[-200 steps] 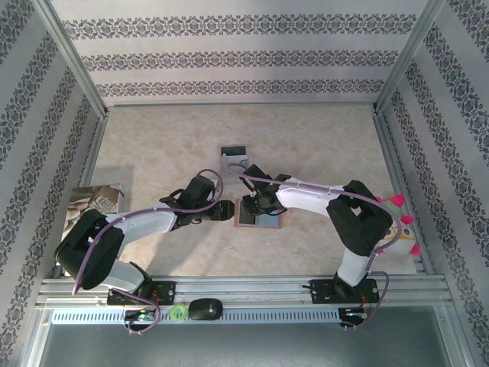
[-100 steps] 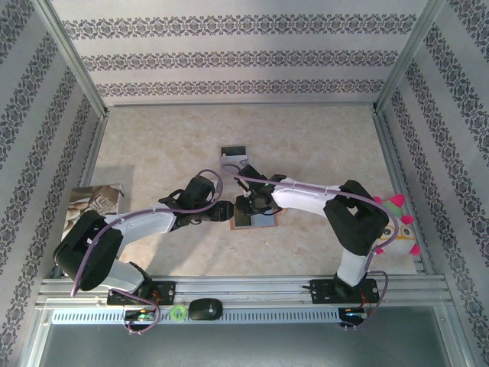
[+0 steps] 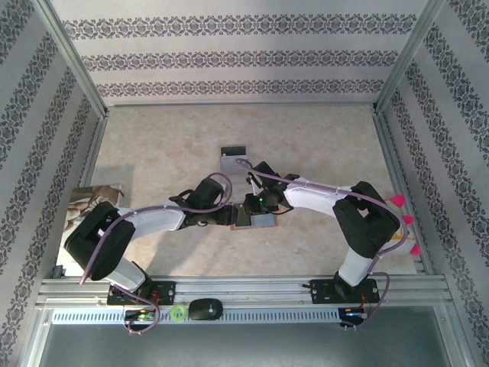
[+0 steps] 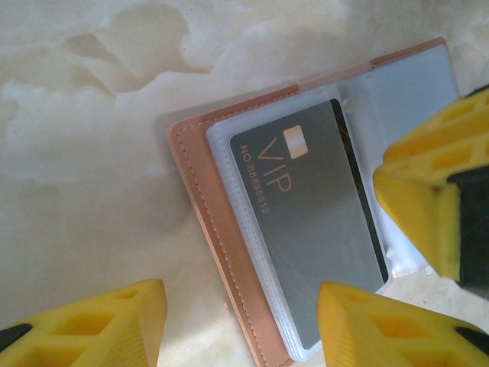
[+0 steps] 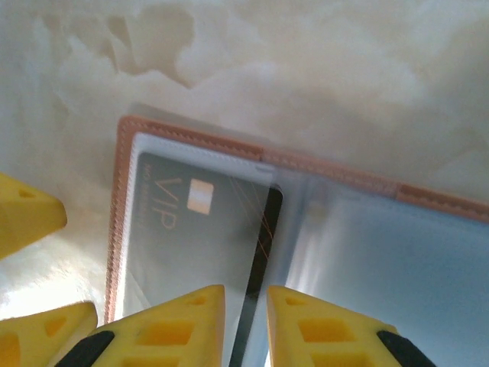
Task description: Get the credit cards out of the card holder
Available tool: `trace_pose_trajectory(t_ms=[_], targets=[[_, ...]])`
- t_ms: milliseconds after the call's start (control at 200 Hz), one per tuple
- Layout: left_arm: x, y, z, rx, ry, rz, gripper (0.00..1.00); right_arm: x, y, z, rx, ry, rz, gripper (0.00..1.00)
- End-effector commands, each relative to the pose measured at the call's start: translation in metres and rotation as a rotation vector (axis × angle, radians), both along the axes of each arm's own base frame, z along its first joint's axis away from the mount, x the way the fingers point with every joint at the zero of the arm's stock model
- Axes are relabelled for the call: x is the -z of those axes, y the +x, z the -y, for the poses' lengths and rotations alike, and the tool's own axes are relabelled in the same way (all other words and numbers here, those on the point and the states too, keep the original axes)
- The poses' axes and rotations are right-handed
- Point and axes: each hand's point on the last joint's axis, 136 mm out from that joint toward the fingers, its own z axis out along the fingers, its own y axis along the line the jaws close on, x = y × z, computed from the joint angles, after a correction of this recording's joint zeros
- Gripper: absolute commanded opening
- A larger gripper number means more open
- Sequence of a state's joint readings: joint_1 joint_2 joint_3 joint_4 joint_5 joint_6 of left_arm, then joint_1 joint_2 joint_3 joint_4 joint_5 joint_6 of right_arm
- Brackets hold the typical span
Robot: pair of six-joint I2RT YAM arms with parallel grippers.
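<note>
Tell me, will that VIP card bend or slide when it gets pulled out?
Probably stiff: the VIP card lies flat with straight edges. It looks glossy, so it may slip when pinched. The clear sleeve hugs it, so the card holder might drag along.

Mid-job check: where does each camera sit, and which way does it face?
Top external: above and behind the bases, looking down on the table; both arms show, meeting over the card holder.
Left wrist: on the left gripper, looking down at the VIP card; its yellow fingers show.
Right wrist: on the right gripper, looking down; its fingers show.
Shared: both wrist views see that card in the open holder.
</note>
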State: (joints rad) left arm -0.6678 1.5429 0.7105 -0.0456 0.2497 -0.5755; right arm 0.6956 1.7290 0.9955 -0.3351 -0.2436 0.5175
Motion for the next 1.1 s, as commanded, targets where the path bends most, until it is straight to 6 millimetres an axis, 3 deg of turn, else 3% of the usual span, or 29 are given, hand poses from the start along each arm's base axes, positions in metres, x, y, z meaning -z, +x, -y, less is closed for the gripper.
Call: trace_pose_trajectory(t_ms=[0,535,744,1094], targets=[[-0.001,0.003,0.008,0.03,0.02,0.008,0.54,-0.006,-0.001,-0.002,-0.006,0.042,0.005,0.23],[0.033,0.001,-0.006,0.017,0.15,-0.072,0.37,-0.002,0.0,0.007,0.025,0.045,0.008,0.22],[0.042,-0.006,-0.009,0.03,0.168,-0.107,0.35,0.002,0.0,0.004,0.029,0.079,-0.018,0.21],[0.04,-0.008,-0.006,0.029,0.15,-0.12,0.35,0.003,0.0,-0.002,0.065,0.185,-0.056,0.2]])
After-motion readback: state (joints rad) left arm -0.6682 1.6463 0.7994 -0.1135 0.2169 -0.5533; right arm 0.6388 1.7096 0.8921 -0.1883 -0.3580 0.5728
